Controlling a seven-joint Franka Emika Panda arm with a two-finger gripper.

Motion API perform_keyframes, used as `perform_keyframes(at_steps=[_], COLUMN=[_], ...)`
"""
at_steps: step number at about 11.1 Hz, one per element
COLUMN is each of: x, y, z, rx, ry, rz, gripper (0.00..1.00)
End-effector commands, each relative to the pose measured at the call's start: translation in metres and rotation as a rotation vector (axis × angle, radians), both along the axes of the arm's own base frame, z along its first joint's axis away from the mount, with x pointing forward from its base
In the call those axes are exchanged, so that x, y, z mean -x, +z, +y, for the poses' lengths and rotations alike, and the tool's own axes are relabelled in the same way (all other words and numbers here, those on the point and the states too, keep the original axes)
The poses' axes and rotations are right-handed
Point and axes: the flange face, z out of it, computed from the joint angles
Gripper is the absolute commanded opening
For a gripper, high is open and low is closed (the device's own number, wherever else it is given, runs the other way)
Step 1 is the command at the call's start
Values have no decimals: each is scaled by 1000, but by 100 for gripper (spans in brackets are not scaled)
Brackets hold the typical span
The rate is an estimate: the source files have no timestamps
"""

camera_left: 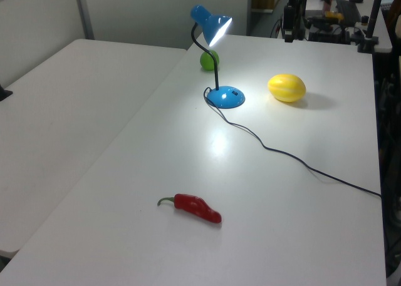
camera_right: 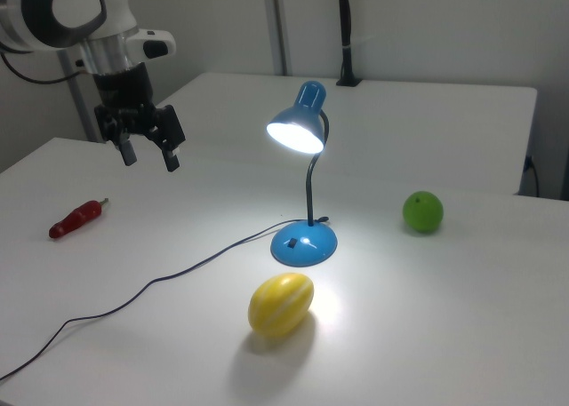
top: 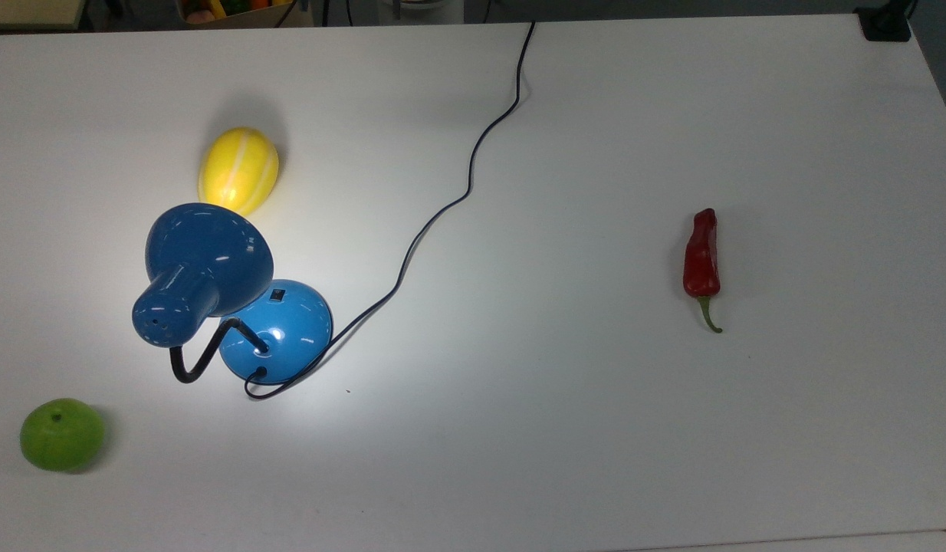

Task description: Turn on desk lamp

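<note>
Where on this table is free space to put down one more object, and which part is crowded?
The widest bare patch lies between the cord and the red chili pepper, plus the top view's lower middle. It is crowded at the top view's left, where the desk lamp, the yellow melon and the green apple sit.

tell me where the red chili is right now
The red chili lies alone on the top view's right, far from the desk lamp.
</note>
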Motion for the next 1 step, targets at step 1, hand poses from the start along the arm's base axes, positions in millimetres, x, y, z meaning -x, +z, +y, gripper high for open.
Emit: perform_keyframes(at_steps=[1], x=[0], y=[5], z=[-2], rx=[-12], ry=[-23], rz=[13], gripper=[100])
